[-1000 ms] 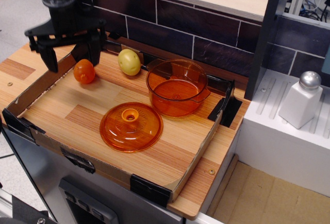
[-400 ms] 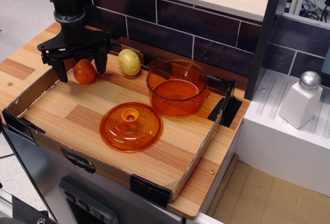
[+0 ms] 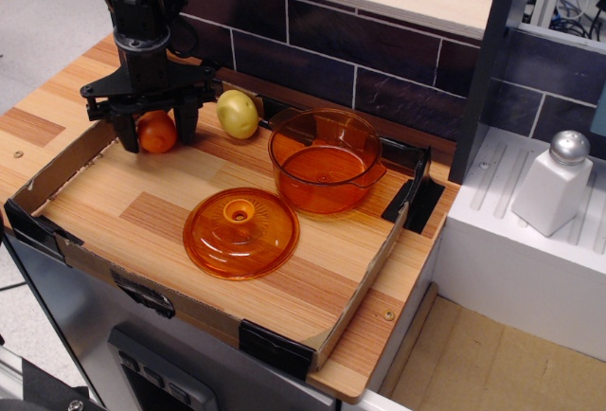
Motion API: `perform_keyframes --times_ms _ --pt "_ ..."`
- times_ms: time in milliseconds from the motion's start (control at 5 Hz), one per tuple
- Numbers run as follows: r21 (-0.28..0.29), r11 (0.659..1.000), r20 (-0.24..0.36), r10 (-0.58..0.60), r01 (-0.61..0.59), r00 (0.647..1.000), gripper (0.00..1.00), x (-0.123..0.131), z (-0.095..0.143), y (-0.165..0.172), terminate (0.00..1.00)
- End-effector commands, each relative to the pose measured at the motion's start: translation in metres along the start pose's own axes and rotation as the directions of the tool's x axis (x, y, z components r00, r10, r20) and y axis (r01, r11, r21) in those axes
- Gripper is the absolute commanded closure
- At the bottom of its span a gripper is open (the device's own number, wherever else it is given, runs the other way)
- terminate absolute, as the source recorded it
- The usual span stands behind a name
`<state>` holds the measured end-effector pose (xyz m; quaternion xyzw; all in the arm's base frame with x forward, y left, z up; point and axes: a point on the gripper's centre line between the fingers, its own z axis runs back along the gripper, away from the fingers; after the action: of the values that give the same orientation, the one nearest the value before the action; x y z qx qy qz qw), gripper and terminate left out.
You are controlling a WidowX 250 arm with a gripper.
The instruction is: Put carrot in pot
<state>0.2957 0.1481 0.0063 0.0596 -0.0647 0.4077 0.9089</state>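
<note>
The carrot [image 3: 157, 132], a small glossy orange-red ball, sits on the wooden floor of the tray [image 3: 114, 205] near its far left corner. The gripper [image 3: 156, 133] stands directly over it with its two fingers spread, one on each side of the ball; whether the pads already touch it cannot be told, and nothing shows it squeezed or lifted. It looks like a light, hard toy with a slick rounded skin, so it will likely roll or squirt out if pinched off centre; the safest hold is across its widest part, low enough that the fingers close around the middle and not the top.

Just to its right lies a yellow-green lump [image 3: 238, 114], near but apart, so the right finger has little spare room on that side. The tray's raised cardboard wall runs close behind and to the left of the ball, which limits any sideways approach; straight up is the open way out.

The pot [image 3: 325, 160], clear orange with a rim, stands further right, open, with nothing visible inside it. Its lid [image 3: 240, 232] lies flat in front, well clear of a path from ball to pot, though that path passes over the lump, so a lift above it and above the pot's rim seems needed
</note>
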Motion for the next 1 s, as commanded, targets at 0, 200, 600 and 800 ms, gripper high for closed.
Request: perform_keyframes --times_ms 0,200,600,800 --pt "-0.024 1.0 0.014 0.008 -0.007 1.0 1.0 0.009 0.019 0.0 0.0" --pt "-0.041 0.999 0.078 -0.006 0.009 0.997 1.0 -0.001 0.052 0.004 0.0" --pt "-0.093 0.996 -0.022 -0.02 0.018 1.0 1.0 -0.048 0.103 -0.033 0.0" --pt "-0.081 0.996 -0.028 -0.022 0.019 0.999 1.0 -0.063 0.103 -0.064 0.0"
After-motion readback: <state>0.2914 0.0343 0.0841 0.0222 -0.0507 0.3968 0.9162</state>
